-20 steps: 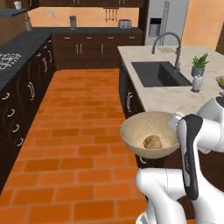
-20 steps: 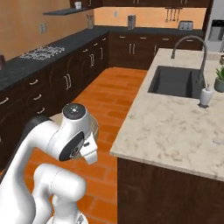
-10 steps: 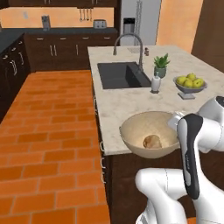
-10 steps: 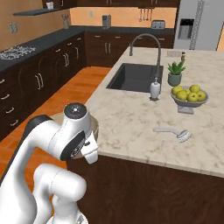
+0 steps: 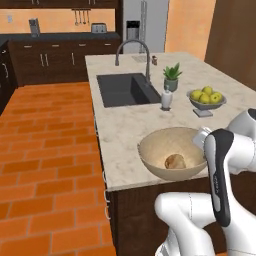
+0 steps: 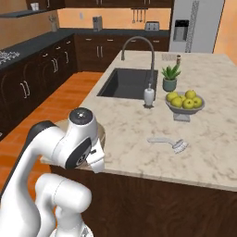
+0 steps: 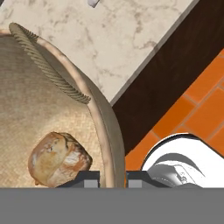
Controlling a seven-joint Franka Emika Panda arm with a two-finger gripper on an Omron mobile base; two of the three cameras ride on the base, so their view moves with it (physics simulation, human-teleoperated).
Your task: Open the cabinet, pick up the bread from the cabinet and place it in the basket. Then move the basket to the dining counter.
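1. Gripper clamped across the rim of the basket: one dark finger tip inside the wall, the other outside it.
2. Bread lying on the woven basket floor, just beside the inner finger tip; seen in the left base view near the bowl's middle.
3. Basket held at the near edge of the dining counter; contact with the stone top cannot be confirmed.
4. Rope handle running along the basket rim, above the bread in the hand view.
5. Dish brush lying flat on the counter, near its front edge.
6. Fruit dish, soap dispenser and potted plant grouped beside the sink; faucet arching over the sink's far side.
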